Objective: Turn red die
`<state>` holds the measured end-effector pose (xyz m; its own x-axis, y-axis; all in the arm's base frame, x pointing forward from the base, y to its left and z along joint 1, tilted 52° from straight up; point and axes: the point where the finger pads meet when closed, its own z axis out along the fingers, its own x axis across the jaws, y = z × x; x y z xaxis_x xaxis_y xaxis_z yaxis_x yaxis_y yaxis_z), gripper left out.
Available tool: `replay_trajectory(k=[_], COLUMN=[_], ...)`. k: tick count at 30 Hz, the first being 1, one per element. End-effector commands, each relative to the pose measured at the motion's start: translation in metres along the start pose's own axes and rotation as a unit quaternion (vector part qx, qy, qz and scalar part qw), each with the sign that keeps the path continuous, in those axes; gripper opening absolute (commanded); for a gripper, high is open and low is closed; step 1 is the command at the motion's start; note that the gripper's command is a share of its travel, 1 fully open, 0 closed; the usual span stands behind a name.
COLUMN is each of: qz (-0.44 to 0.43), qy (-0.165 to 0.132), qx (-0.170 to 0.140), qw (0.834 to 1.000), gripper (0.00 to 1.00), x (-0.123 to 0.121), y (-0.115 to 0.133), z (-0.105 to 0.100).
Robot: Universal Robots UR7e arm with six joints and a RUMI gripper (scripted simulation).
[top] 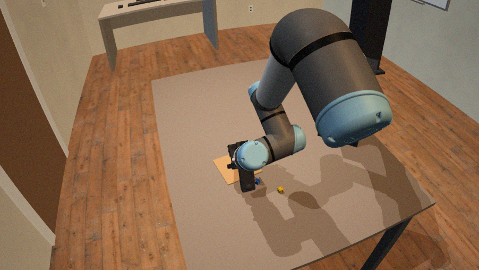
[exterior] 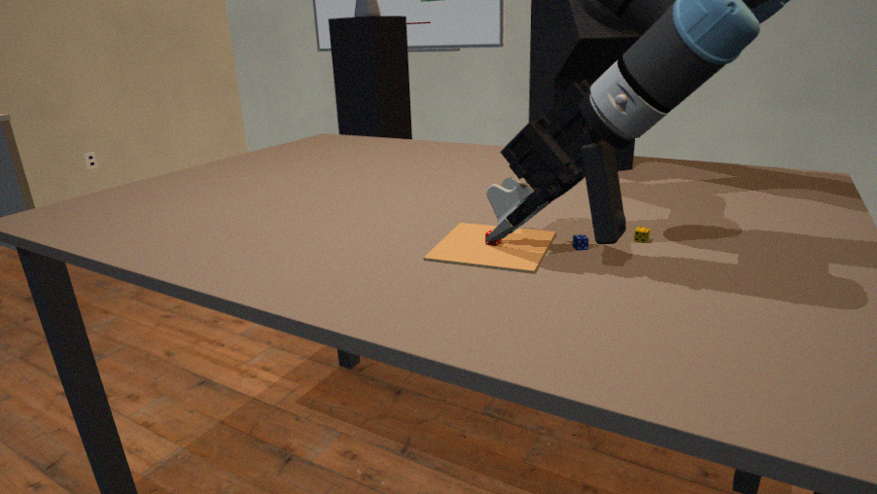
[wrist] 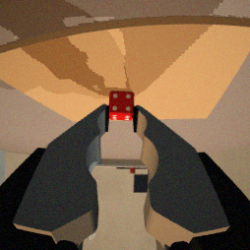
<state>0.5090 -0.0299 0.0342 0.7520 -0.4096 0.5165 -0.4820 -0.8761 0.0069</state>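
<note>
The red die (wrist: 121, 106) sits between my fingertips on the orange mat (exterior: 490, 246), and its face toward the wrist camera shows four pips. In the exterior view the red die (exterior: 495, 241) rests low on the mat's far part under my slanted fingers. My gripper (wrist: 121, 107) is shut on it; it also shows in the exterior view (exterior: 498, 231). The blue die (exterior: 579, 241) lies on the table just right of the mat, also seen in the top view (top: 257, 181). In the top view the wrist hides the red die.
A yellow die (exterior: 642, 233) lies on the table right of the blue die, also seen in the top view (top: 280, 190). A dark wrist part (exterior: 604, 195) hangs down close to the blue die. The arm's shadows fall over the table's right side.
</note>
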Motion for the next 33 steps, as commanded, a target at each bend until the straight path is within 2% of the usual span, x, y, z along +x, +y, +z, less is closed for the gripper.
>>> replay_trajectory(k=[1,24,33], qz=[0.000,0.000,0.000], qy=[0.000,0.000,0.000], qx=[0.000,0.000,0.000], qw=[1.000,1.000,1.000], gripper=[0.00,0.00,0.00], x=[0.000,0.000,0.000], y=[0.000,0.000,0.014], z=[0.000,-0.001,-0.014])
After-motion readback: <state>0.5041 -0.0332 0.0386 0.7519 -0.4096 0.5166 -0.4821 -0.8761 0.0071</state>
